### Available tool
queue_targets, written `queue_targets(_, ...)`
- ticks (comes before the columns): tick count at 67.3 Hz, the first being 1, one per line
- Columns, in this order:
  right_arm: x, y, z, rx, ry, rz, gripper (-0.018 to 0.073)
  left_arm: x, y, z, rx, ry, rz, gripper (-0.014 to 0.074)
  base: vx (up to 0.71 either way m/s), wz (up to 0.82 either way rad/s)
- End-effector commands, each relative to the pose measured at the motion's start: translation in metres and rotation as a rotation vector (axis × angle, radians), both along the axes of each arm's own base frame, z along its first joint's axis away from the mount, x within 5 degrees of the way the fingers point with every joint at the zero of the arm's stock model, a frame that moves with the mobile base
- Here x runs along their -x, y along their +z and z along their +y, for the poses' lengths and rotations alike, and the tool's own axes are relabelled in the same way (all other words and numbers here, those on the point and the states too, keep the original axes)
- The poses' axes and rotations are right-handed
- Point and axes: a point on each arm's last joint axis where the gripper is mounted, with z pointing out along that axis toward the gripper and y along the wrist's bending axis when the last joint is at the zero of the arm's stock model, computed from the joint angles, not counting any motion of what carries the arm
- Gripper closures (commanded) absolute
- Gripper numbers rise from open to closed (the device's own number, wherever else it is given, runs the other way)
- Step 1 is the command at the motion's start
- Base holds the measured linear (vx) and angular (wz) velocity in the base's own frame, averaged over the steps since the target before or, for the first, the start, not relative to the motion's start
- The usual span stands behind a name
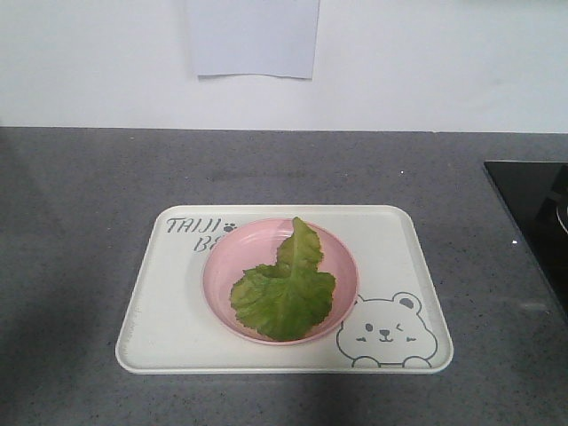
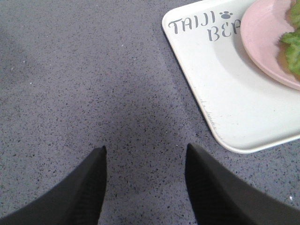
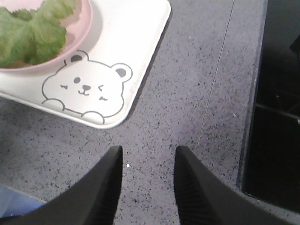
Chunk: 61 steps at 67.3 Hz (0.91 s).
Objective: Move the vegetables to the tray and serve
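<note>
Lettuce leaf [image 1: 286, 291] lies in pink plate [image 1: 232, 257] on tray [image 1: 160, 311]; L fingers [image 2: 96, 187] & R fingers [image 3: 105, 187] spread wide, empty, over desk [image 1: 80, 186].

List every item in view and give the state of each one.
Lettuce leaf: lying flat in the pink plate.
Pink plate: upright, resting on the tray.
Tray: flat on the grey counter.
Left gripper: jaws open, empty, over the counter.
Right gripper: jaws open, empty.

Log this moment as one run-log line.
lettuce leaf: on pink plate | plate: on tray | left gripper: open, over counter left of tray | right gripper: open, over counter beside bear corner
</note>
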Motion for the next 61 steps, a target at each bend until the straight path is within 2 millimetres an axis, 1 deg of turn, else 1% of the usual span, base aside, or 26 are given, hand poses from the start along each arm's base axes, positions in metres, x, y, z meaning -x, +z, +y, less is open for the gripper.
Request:
queue_targets(1,-0.0026,0.0122,-0.0001,-0.002,0.004,-0.094,0.0333,-0.0033,0.0108,-0.0022,0.032,-0.009,-0.087,0.0262,0.00,0.00)
queue_targets(11,-0.0025,0.0120,-0.0001,-0.001,0.004,-0.091,0.0423,-0.0034,0.0110,-0.0023,0.033,-0.010,-0.089,0.0390,0.00,0.00)
queue_targets(21,-0.0025,0.0121,0.0004,-0.009,0.006,-0.091,0.0540,-0.0034,0.0110,-0.0023,0.033,-0.010,-0.089,0.0531,0.00,0.00)
queue_targets(25,-0.0025,0.0122,0.0004,-0.008,0.006,-0.092,0.0573,-0.0036,0.0113,-0.0024,0.034,-0.010,-0.093,0.0578,0.00,0.00)
queue_targets(28,-0.0025,0.0122,0.0002,-0.005,0.006,-0.093,0.0570,-0.0041,0.0120,-0.0027,0.037,-0.012,-0.103,0.0606,0.00,0.00)
queue_targets(61,0.0011,0.0075,0.0000,0.005,0.010,-0.028,0.0568,-0.0045,0.0127,-0.0029,0.039,-0.013,-0.111,0.0603,0.00,0.00)
